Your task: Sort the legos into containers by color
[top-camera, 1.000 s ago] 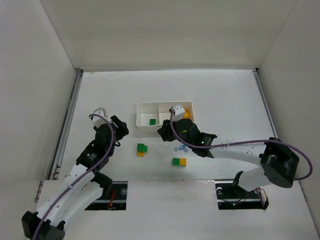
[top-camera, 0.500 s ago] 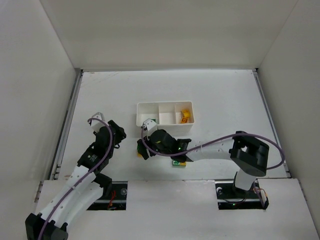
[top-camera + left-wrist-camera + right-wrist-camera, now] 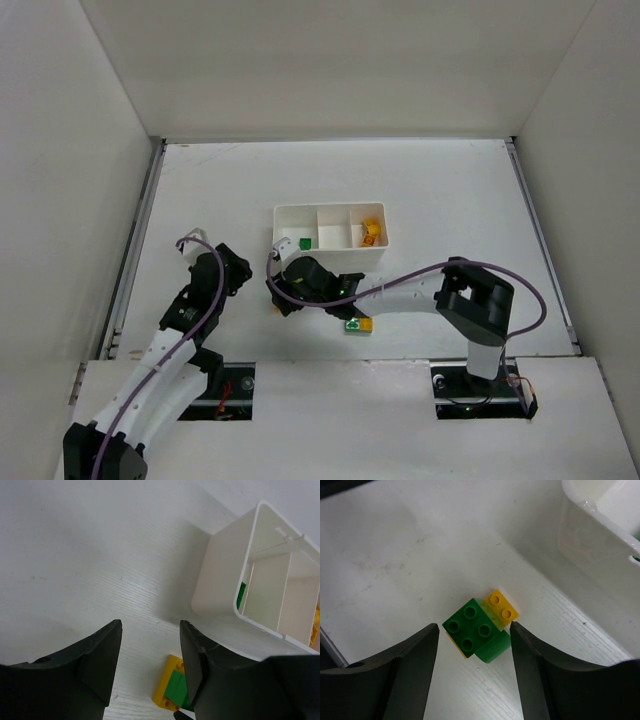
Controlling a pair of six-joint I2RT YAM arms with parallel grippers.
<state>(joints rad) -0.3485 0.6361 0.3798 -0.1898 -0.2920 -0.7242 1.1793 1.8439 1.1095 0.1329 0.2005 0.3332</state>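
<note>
My right gripper (image 3: 474, 627) jaws wide, nothing held, straddling green-on-yellow brick pair (image 3: 468, 628) on scuffed white table (image 3: 380, 545), just beside white tray (image 3: 600, 550), my left gripper (image 3: 150, 625) partly open and empty above the table, plain white walls (image 3: 330, 60) on three sides

left wrist: lego pair (image 3: 172, 692) part-hidden by left end effector (image 3: 150, 627) | tray (image 3: 215, 590) cut off at right edge

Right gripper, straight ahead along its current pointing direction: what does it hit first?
The green-on-yellow lego pair on the table, centred ahead of the open right gripper; depth to it is unclear.
</note>
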